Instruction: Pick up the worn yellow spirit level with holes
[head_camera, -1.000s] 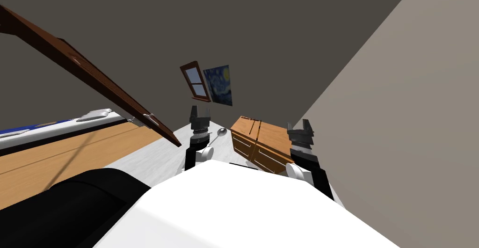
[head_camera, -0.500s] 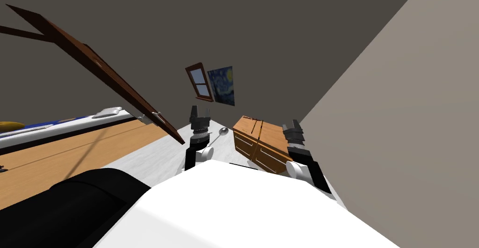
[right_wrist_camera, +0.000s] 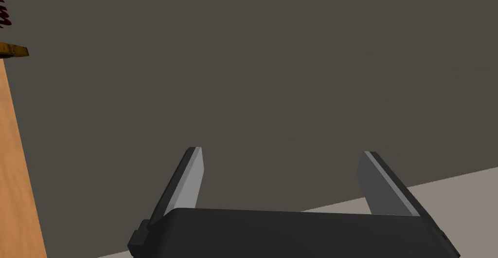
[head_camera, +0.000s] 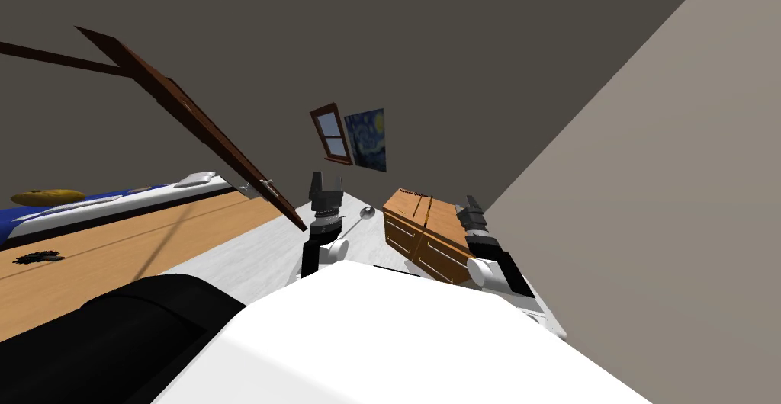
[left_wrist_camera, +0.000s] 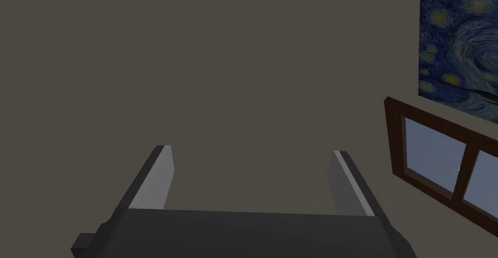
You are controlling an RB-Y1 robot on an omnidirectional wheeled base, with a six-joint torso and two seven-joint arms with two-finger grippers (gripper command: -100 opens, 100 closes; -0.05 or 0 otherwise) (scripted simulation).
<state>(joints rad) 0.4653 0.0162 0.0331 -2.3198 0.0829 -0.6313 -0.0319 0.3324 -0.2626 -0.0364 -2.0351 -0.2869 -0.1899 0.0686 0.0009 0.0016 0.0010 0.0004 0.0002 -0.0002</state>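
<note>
Black forearms (head_camera: 308, 259), white ball joints (head_camera: 334, 250), ribbed dark wrists (head_camera: 326, 216); thin light grey jaws on dark boxes (left_wrist_camera: 253, 233).

1. The cabinet (head_camera: 431, 253) was warm orange wood with a visible grain and a smooth face.
2. The door (head_camera: 200, 126) looked like dark brown wood with a slight sheen.
3. The window frame (left_wrist_camera: 440, 145) was dark wood too.
4. The wall (head_camera: 457, 41) was flat and matt.
5. The left gripper (left_wrist_camera: 251, 150) had smooth, matt grey fingers (left_wrist_camera: 154, 179).

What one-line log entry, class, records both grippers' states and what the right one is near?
left gripper: open, empty | right gripper: open, empty, near wooden dresser | grasp: none
</note>
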